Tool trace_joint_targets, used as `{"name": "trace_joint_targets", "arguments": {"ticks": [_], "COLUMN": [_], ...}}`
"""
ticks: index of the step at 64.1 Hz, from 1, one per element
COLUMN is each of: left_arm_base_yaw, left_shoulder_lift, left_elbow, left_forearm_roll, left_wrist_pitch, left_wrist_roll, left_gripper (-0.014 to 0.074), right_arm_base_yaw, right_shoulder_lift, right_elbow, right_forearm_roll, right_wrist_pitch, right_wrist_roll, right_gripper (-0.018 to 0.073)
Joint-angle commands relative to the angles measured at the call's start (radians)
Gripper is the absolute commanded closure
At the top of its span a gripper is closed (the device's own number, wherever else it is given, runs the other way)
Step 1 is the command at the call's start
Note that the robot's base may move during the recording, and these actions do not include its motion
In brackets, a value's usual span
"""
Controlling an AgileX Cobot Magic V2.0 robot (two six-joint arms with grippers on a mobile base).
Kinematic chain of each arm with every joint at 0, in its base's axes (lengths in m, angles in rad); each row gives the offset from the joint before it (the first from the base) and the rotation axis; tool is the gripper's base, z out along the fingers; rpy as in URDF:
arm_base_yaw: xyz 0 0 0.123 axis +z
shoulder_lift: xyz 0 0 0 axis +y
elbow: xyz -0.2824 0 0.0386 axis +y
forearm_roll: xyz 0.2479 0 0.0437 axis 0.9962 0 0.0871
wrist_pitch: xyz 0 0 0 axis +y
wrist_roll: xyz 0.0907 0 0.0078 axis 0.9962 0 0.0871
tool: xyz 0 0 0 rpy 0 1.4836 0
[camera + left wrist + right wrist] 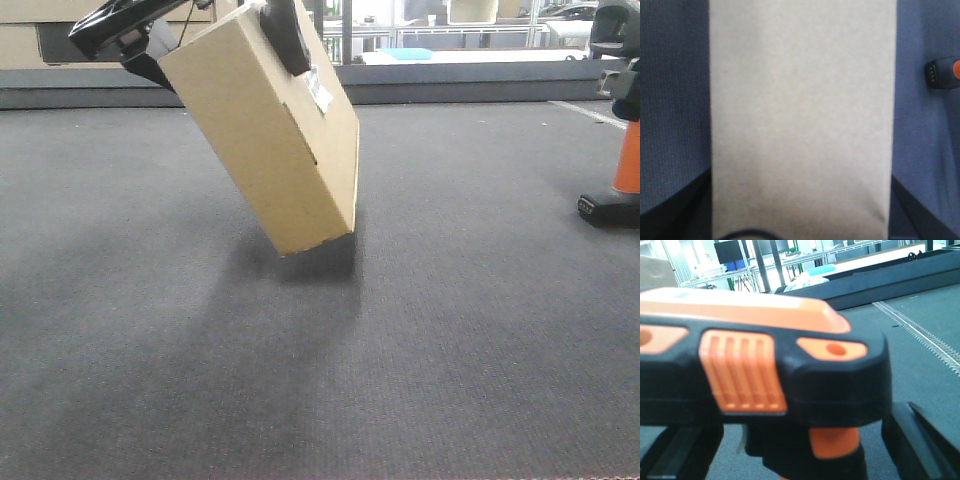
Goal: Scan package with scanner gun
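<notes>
The left claw (228, 60) was closed on the upper end of the package (270, 150). One black finger (288, 35) pressed the face with the label and the other pressed the opposite face, so the claw was open only as wide as the box is thick. The package hung tilted, with its lower corner just over the grey carpet (450, 330); I could not tell if the corner touched it.

The right claw (800, 455) stood open and gripped nothing. Its fingers (920, 437) were on both sides of the orange handle of the scanner gun (790, 370), and carpet showed in the gaps. The scanner gun stood upright on the carpet, well apart from the package.

In the front view the frame edge cut the scanner gun. In the left wrist view the box filled the middle and was blurred, and only the scanner's black base and a bit of its orange body showed. The right wrist view showed the scanner head very near and out of focus. The white label (320, 92) carried dark print, partly under the finger and too small to read.
</notes>
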Motion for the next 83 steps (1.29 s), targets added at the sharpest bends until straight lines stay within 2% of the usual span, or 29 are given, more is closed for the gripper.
{"name": "trace_joint_targets", "arguments": {"ticks": [1, 19, 25, 32, 49, 56, 62, 74, 83], "left_arm_base_yaw": [-0.007, -0.007, -0.007, -0.007, -0.007, -0.007, -0.007, -0.007, -0.007], "left_shoulder_lift": [-0.002, -0.002, -0.002, -0.002, -0.002, -0.002, -0.002, -0.002, -0.002], "left_elbow": [-0.002, -0.002, -0.002, -0.002, -0.002, -0.002, -0.002, -0.002, -0.002], "left_forearm_roll": [-0.010, -0.010, -0.010, -0.010, -0.010, -0.010, -0.010, -0.010, -0.010], "left_wrist_pitch": [-0.015, -0.015, -0.015, -0.015, -0.015, -0.015, -0.015, -0.019, -0.032], "left_wrist_roll": [0.004, 0.004, 0.004, 0.004, 0.004, 0.004, 0.004, 0.004, -0.026], "left_gripper": [0.0707, 0.0707, 0.0707, 0.0707, 0.0707, 0.0707, 0.0707, 0.0707, 0.0707], "right_arm_base_yaw": [-0.008, -0.008, -0.008, -0.008, -0.008, -0.008, -0.008, -0.006, -0.006], "right_shoulder_lift": [0.002, 0.003, 0.003, 0.003, 0.006, 0.006, 0.001, -0.066, -0.148], "right_elbow": [-0.007, -0.007, -0.007, -0.007, -0.007, -0.007, -0.007, -0.007, -0.007], "right_forearm_roll": [-0.008, -0.008, -0.008, -0.008, 0.004, 0.004, 0.004, 0.007, 0.027], "right_wrist_pitch": [-0.025, -0.026, -0.026, -0.026, -0.032, -0.057, -0.094, -0.094, 0.008], "right_wrist_roll": [0.000, 0.000, 0.000, 0.000, 0.000, 0.000, -0.012, -0.163, -0.258], "right_gripper": [0.0001, 0.0003, 0.0060, 0.0187, 0.0623, 0.0727, 0.0728, 0.0728, 0.0728]}}
